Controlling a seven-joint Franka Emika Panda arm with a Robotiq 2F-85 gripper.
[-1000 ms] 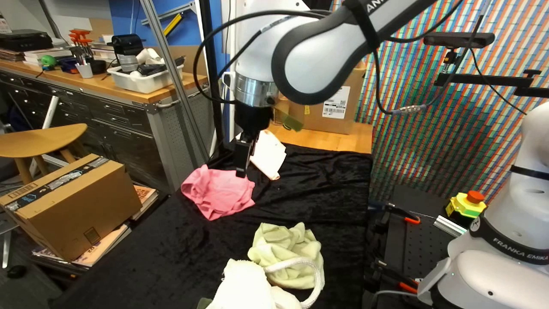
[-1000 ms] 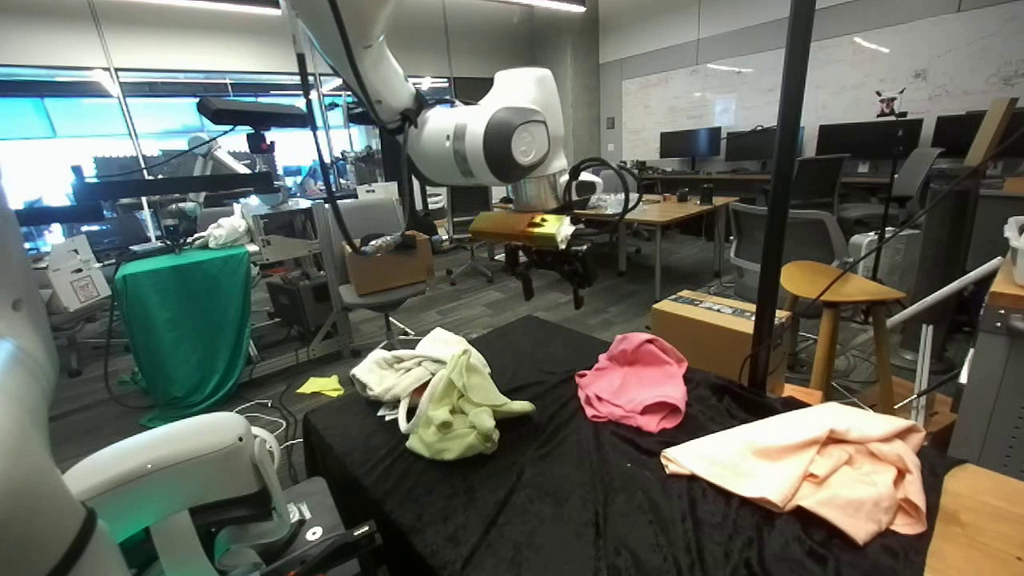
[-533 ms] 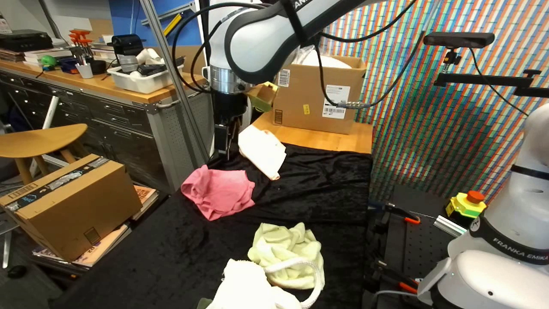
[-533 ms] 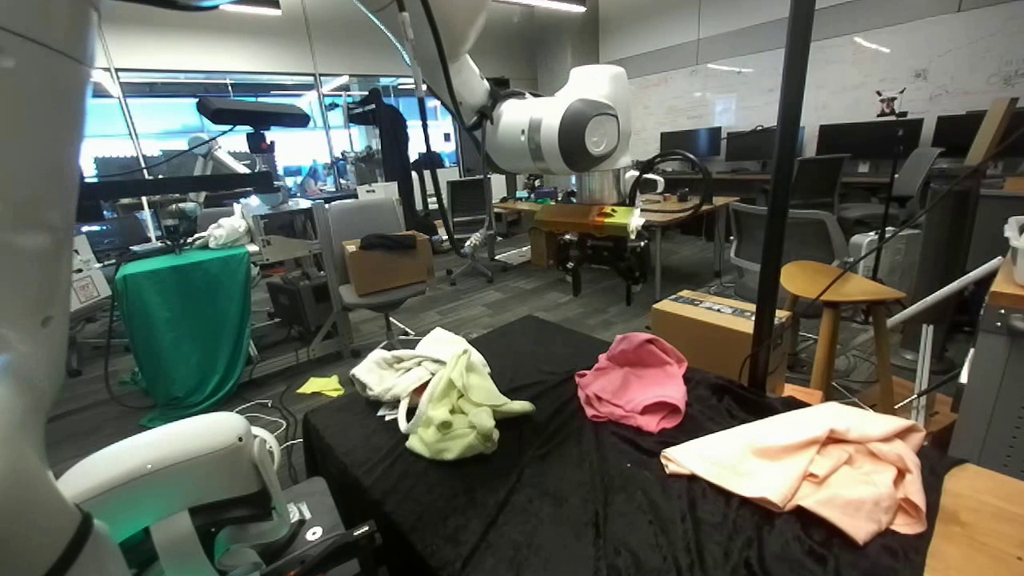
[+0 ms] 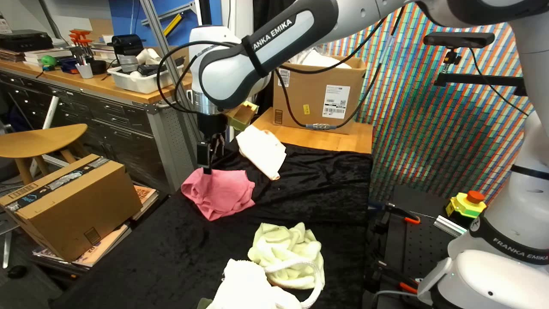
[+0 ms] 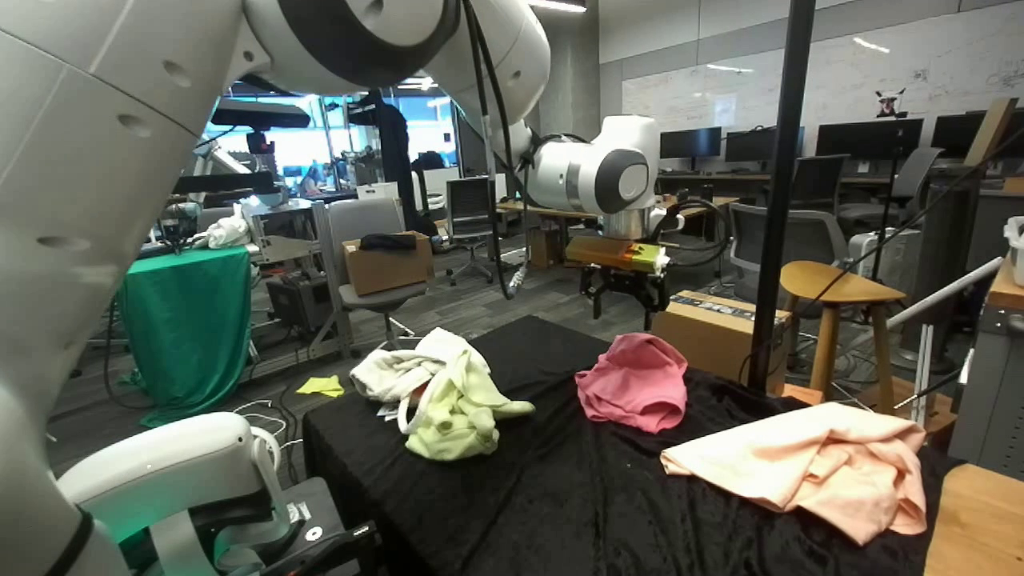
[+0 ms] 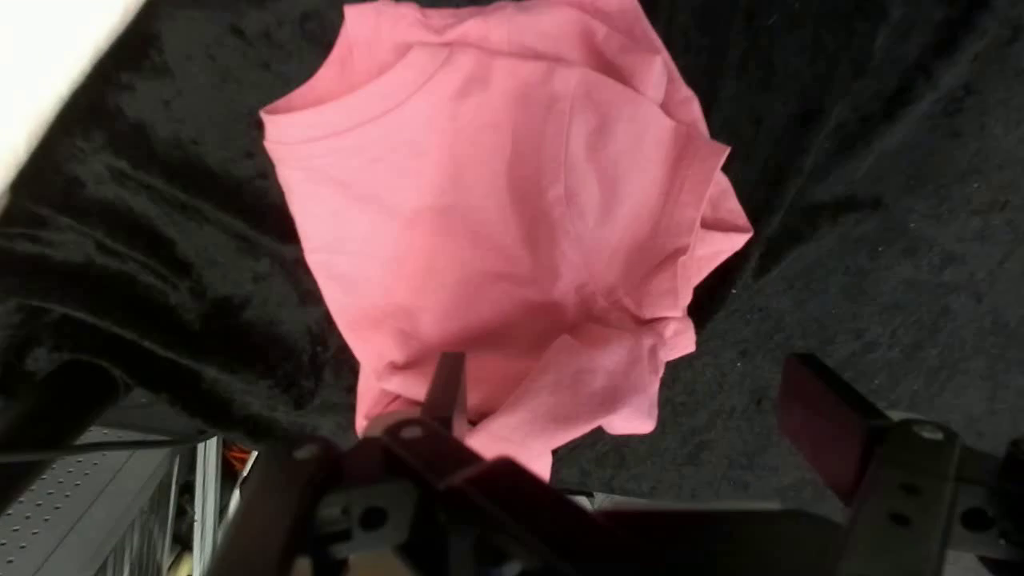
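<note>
Gripper (image 6: pixel 623 314) hangs pointing down above the far side of the table in an exterior view, its fingers (image 7: pixel 450 388) well apart; nearest to it is the pink garment (image 7: pixel 456 216); in the wrist view the finger on the left overlaps the garment's near edge, the finger on the right shows against black cloth (image 6: pixel 560 512); contact with the fabric cannot be told; an orange-and-yellow block (image 6: pixel 616 253) sits on the wrist, just above the fingers.

Pink garment lies crumpled on the black cloth, which covers the table; seen from the wrist, a curved, collar-like band at its far left, folds bunched toward the near side.

Around it: peach cloth (image 6: pixel 816 468), loosely folded, at the near right in an exterior view, apart from the garment; pale green cloth (image 5: pixel 285 246), heaped, well apart from the pink; white bundle (image 5: pixel 246 287) just beside the green, on its near side in an exterior view; thick white cord (image 5: pixel 317 279) looping over the green.

Off the table, in an exterior view: cardboard box (image 5: pixel 73 208) at left, wooden stool (image 5: pixel 43 140) farther back; labelled carton (image 5: pixel 313 96) at the far side; yellow stop button (image 5: pixel 465 205) at right, near the arm's base (image 5: pixel 506 223).
</note>
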